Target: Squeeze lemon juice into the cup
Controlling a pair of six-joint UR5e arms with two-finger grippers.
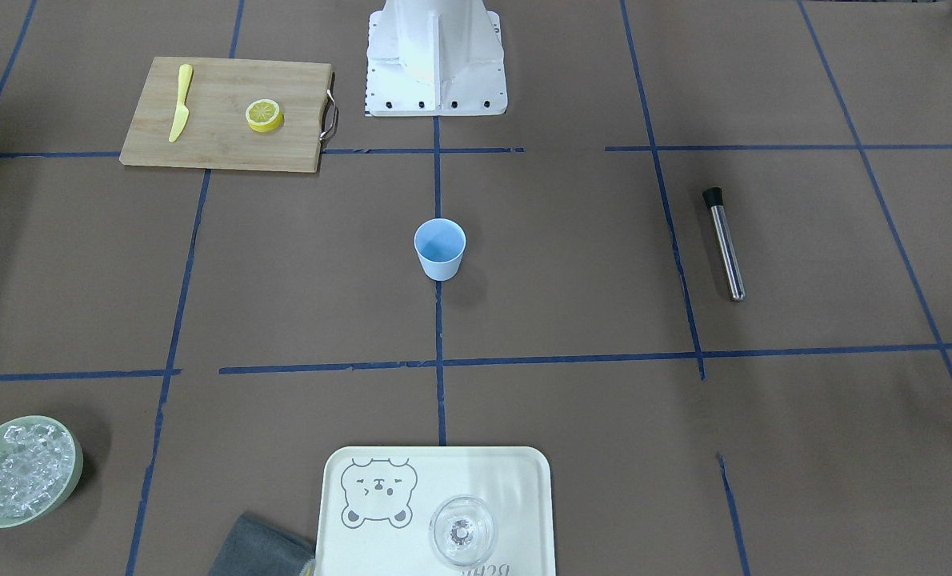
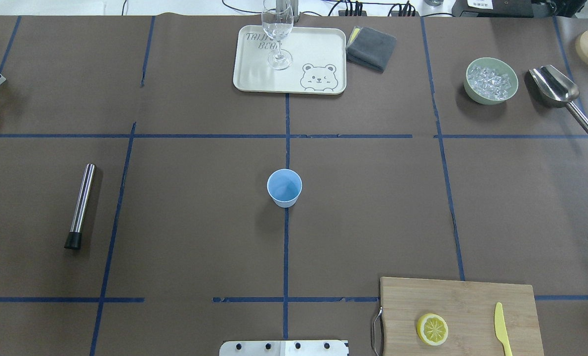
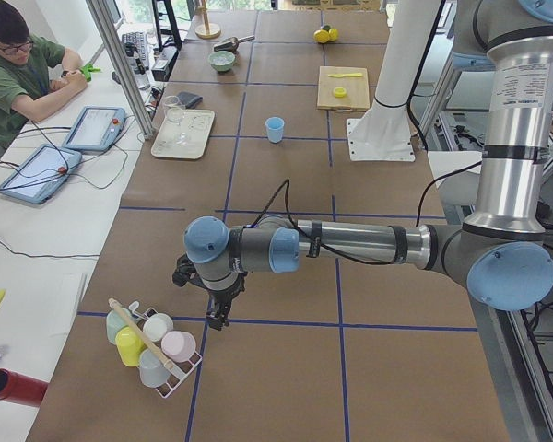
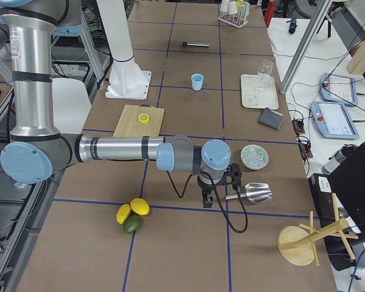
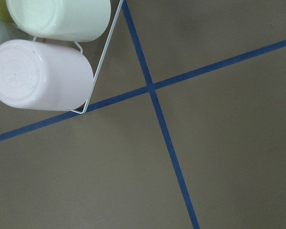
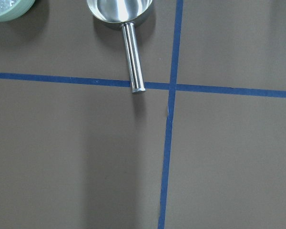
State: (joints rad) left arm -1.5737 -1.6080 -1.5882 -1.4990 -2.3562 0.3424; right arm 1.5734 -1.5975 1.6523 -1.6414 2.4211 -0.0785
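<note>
Left arm (image 3: 350, 241) sits nearest in the left side view, stretched low across the bench (image 2: 175, 222). Its left end effector (image 3: 218, 316) points down just beside a wire rack (image 3: 152, 345) of upturned tumblers. It's only seen side-on, so can't tell whether the jaws are wide or narrow. At the far end the right arm (image 4: 121, 148) is stretched out the same way. The right end effector (image 4: 207, 199) points down near a steel scoop (image 4: 252, 193); jaw state can't tell either. On the robot's right the cutting board (image 2: 472, 301) lies at the bench's near edge. At bench centre the cup (image 2: 284, 188) stands upright on a tape line. Over on the board the lemon (image 2: 432, 329) lies cut face up, probably a slice though thickness is hard to judge. A yellow knife (image 2: 502, 329) lies near it, well apart from the cup.
</note>
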